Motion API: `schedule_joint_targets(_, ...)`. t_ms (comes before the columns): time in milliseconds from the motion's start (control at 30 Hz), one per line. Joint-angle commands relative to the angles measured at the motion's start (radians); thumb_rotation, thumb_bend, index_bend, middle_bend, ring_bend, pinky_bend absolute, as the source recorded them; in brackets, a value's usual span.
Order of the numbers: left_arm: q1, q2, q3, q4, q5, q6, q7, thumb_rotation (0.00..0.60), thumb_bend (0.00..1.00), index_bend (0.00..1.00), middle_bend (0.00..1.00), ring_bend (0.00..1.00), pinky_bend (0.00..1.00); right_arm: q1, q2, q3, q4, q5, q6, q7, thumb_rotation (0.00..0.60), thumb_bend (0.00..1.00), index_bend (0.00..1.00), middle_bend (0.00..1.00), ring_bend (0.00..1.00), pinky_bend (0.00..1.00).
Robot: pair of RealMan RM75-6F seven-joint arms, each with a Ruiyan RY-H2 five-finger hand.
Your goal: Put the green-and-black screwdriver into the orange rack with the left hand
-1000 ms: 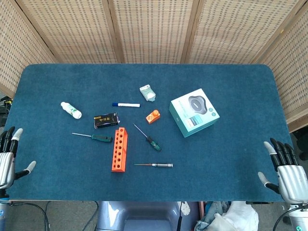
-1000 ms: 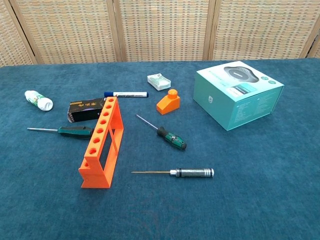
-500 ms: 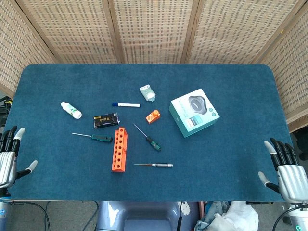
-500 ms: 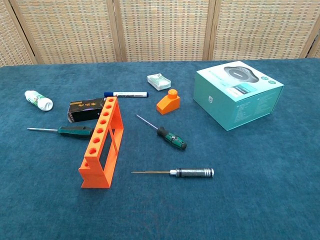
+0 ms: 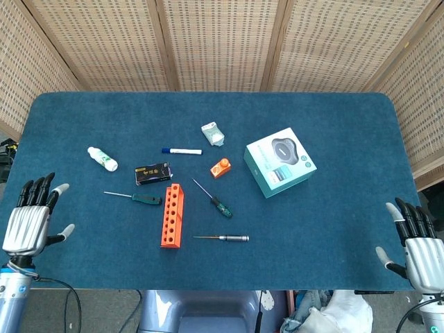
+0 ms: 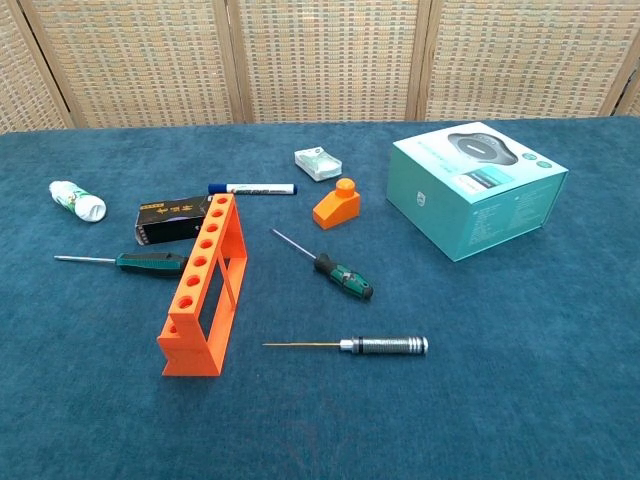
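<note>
Left hand (image 5: pixel 28 220) at the table's (image 5: pixel 333 125) 8 o'clock edge in the head view, fingers spread, holding nothing. Right hand (image 5: pixel 420 246) at the 4 o'clock corner, fingers likewise apart and empty. Neither hand shows in the chest view.

Green-and-black screwdriver (image 6: pixel 334 267) lies flat near table centre, just to the 3 o'clock side of the orange rack (image 6: pixel 204 286), not touching it; shaft tip points toward 11 o'clock, handle toward 5 o'clock. Rack stands upright, its row of holes facing up, none filled.

A dark green screwdriver (image 6: pixel 130 261) lies at the rack's 9 o'clock, handle end against or just beside the rack. A silver-handled precision screwdriver (image 6: pixel 360 346) lies at the rack's 4 o'clock. Black box (image 6: pixel 170 217), blue marker (image 6: pixel 252 188) and white bottle (image 6: pixel 76 200) lie toward 10–12 o'clock of the rack. Small orange bottle (image 6: pixel 337 203) and teal box (image 6: pixel 476 187) sit toward 2 o'clock.
</note>
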Motion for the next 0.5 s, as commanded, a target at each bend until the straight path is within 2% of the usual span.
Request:
schedule_joint_targets(33, -0.045, -0.006, -0.028, 0.002, -0.048, -0.051, 0.022, 0.6, 0.2, 0.22, 0.0, 0.0, 0.0, 0.0, 0.0, 0.0, 0.001, -0.001, 0.002, 0.003, 0.6, 0.26, 0.0, 0.0, 0.0, 0.0)
schedule_joint_targets(233, -0.11, -0.027, -0.054, 0.027, -0.11, -0.127, 0.048, 0.6, 0.23, 0.28, 0.0, 0.0, 0.0, 0.0, 0.002, 0.002, 0.003, 0.004, 0.001, 0.012, 0.6, 0.26, 0.0, 0.0, 0.0, 0.0)
schedule_joint_targets(500, -0.218, -0.106, -0.087, 0.097, -0.23, -0.23, 0.107, 0.6, 0.26, 0.28, 0.0, 0.0, 0.0, 0.001, 0.003, 0.004, 0.006, 0.007, -0.004, 0.022, 0.6, 0.26, 0.0, 0.0, 0.0, 0.0)
